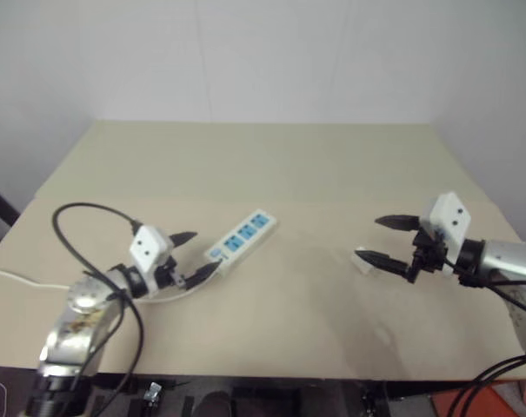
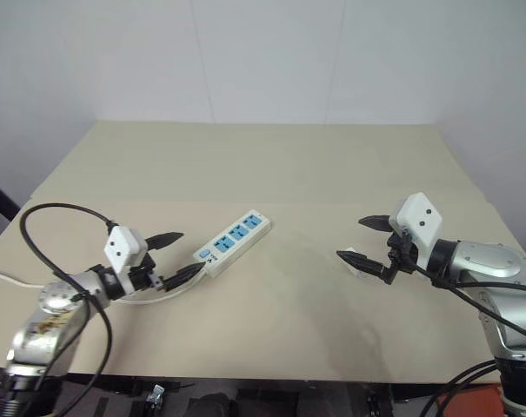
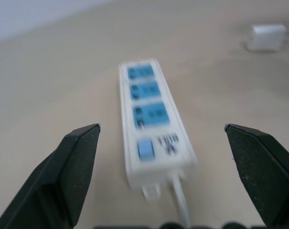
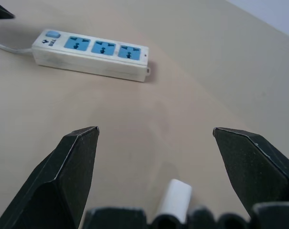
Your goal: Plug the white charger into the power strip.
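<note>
The power strip point(image 1: 242, 238) lies flat on the table near the middle, slanted, its three blue socket faces up and its switch end toward my left gripper point(image 1: 191, 254). That gripper is open just short of the strip's cord end and holds nothing. The white charger point(image 1: 364, 262) lies on the table at the right, well below my right gripper point(image 1: 384, 240), which is open and empty. In the right wrist view the charger point(image 4: 175, 201) sits low between the wide-spread fingers point(image 4: 72, 164). The left wrist view looks along the strip point(image 3: 153, 125).
The strip's white cord point(image 1: 10, 278) runs off toward the table's left edge. A black cable point(image 1: 80, 221) loops above my left arm. The beige table point(image 1: 271, 165) stretches to a white wall at the back.
</note>
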Motion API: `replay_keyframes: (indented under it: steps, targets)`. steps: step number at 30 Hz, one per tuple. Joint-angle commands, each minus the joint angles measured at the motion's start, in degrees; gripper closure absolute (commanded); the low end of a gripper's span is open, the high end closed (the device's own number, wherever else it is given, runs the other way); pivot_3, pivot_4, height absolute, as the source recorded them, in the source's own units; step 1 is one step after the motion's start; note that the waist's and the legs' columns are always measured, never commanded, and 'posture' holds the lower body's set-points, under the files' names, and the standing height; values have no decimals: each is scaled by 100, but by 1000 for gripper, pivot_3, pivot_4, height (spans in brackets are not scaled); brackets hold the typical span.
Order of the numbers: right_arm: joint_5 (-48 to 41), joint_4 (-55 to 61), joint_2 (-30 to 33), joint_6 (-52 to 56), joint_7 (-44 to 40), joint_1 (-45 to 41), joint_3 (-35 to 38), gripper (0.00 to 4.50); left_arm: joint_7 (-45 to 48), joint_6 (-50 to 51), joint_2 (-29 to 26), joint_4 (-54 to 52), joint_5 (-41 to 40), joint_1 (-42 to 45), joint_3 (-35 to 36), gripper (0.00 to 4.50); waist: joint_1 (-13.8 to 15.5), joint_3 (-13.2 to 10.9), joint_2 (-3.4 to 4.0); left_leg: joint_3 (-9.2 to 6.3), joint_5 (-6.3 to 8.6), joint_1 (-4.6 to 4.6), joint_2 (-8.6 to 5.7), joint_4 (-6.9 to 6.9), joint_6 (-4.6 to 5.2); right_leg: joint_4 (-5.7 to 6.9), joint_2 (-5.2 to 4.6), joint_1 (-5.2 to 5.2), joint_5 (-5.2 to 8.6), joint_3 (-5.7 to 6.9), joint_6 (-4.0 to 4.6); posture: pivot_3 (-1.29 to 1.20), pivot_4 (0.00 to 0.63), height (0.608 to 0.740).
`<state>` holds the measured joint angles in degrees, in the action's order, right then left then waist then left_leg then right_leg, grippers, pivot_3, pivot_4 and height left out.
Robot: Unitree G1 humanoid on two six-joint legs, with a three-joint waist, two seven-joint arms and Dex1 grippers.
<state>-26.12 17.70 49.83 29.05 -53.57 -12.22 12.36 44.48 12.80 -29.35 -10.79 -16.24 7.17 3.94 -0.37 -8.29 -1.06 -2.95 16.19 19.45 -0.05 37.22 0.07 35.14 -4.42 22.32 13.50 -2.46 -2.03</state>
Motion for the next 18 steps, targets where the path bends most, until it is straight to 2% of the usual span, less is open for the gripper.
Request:
replay_keyframes:
  steps: [1, 10, 18]
  targets:
    - [-182, 264, -12, 45, 83, -51, 192, 0, -134, -348, 134, 257, 233, 131, -198, 25, -19, 0, 0, 0, 0, 0, 0, 0, 0, 0, 1, 0, 0, 1, 0, 0, 150, 740]
    - [-245, 407, -18, 87, 235, 17, 272, 0, -437, -994, 518, 1444, 611, 636, -349, 25, -28, 0, -1, -2, 0, 1, -2, 4, 0, 2, 1, -2, -1, 3, -3, 0, 150, 740]
    - [-308, 532, 26, 134, 367, 92, 337, 0, -244, -812, 666, 1595, 463, 665, -493, 25, -31, -1, -1, -2, 0, 1, -2, 5, 0, 2, 1, -2, -1, 3, -4, 0, 150, 740]
